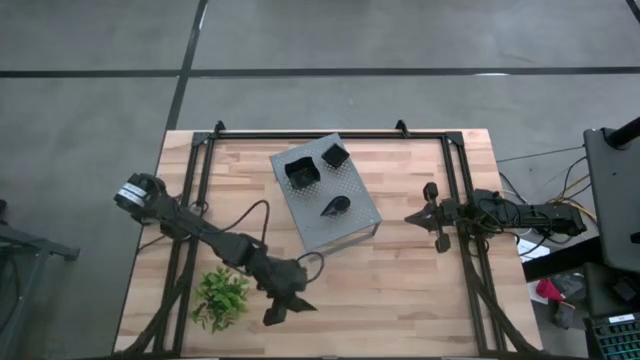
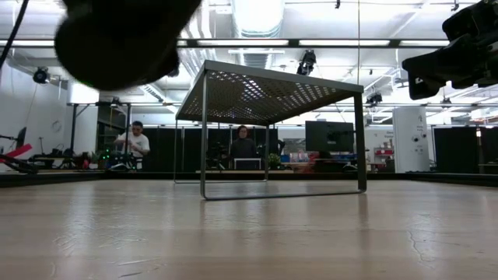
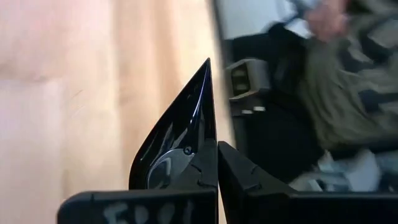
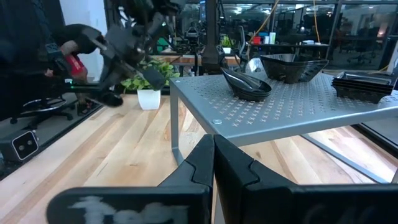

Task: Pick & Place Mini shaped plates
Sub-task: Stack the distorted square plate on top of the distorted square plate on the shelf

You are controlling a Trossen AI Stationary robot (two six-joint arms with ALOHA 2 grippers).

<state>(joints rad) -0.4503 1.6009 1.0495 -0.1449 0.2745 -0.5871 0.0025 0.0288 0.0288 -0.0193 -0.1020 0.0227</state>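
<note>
Near worktop front edge: left gripper [image 1: 283, 308], jaws clamped on a leaf-shaped plate [image 3: 180, 140].
Right gripper [image 1: 432, 217]: jaws closed, empty, idle.
Advice: carry level to grey perforated box [image 1: 345, 215], beside other plates [image 1: 302, 171].

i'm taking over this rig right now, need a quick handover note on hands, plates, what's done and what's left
Left hand: shut on a leaf-shaped plate, near the table's front edge beside the plant.
Right hand: shut, holding nothing, waiting at the right side of the table.
Plates: three spots on top of the grey perforated stand: the square plates and at the back, a leaf-shaped stack nearer the front.
Done: those plates are on the stand.
Left: place the plate in the left hand, probably onto the stand; no other loose plates are visible on the table.
</note>
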